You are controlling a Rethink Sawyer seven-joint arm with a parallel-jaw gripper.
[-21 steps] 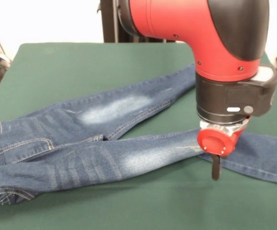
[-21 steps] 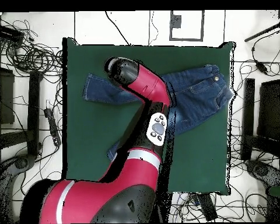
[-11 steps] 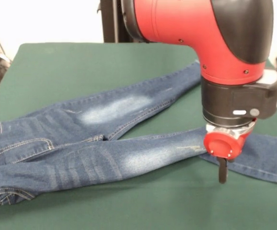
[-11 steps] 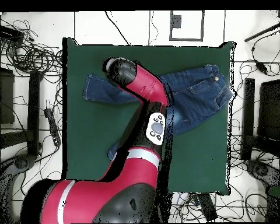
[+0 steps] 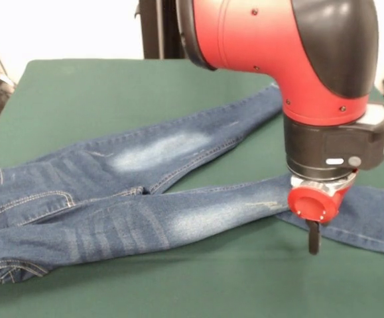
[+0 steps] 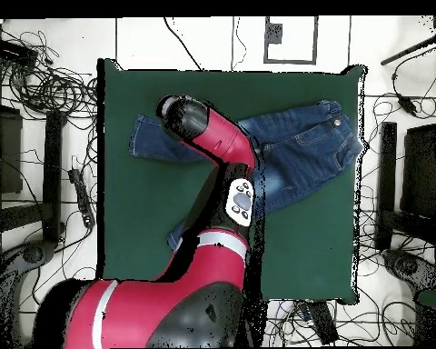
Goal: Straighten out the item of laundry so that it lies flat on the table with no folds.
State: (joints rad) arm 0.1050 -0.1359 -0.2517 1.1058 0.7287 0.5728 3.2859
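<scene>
The item of laundry, a small pair of blue jeans, lies on the green table with its waistband at the left and both legs spread to the right. The near leg kinks under my gripper, which hangs at that leg's near edge, close to the cloth. The far leg runs up behind the arm. From overhead, the jeans have their waist at the right and one leg reaching left. The arm's wrist covers the gripper, and the arm hides most of the other leg.
Around the table, cables and black stands crowd the floor on both sides. A dark post stands behind the far edge. Bare green cloth lies in front of the jeans and across the far left.
My gripper has moved right along the near leg and slightly lower. The jeans have not visibly shifted.
</scene>
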